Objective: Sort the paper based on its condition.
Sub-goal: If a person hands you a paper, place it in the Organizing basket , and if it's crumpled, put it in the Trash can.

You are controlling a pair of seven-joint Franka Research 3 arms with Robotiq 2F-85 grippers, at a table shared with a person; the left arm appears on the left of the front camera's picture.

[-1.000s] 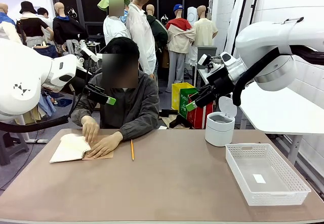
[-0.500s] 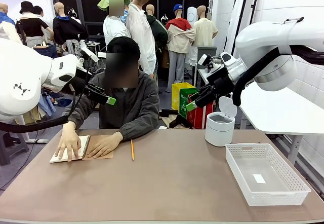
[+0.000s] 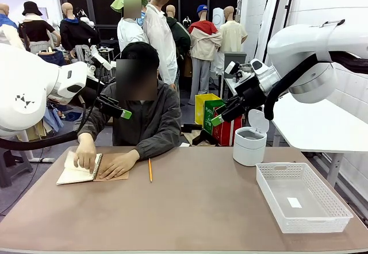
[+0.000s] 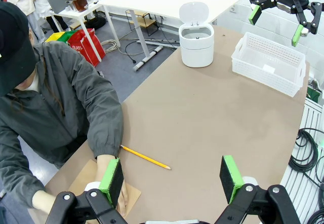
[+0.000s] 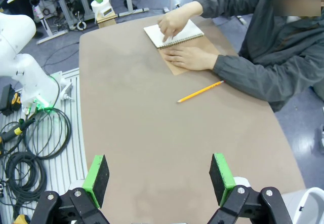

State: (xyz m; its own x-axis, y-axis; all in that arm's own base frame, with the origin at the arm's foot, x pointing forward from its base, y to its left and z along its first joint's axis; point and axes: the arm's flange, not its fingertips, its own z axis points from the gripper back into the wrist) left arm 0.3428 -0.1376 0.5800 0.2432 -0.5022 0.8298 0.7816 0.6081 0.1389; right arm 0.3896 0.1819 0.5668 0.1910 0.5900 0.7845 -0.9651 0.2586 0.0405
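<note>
Both grippers, left (image 4: 172,176) and right (image 5: 159,181), gape empty, well apart from the notebook (image 3: 72,176) at the table's (image 3: 201,208) far left corner; the tray (image 3: 313,225) holds one white slip (image 3: 294,202).

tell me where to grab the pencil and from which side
Take the pencil at mid-shaft, coming straight down from above with jaws closing across its width. It lies flat on the table, thin and long, with a gap to the person's hand beside it.
</note>
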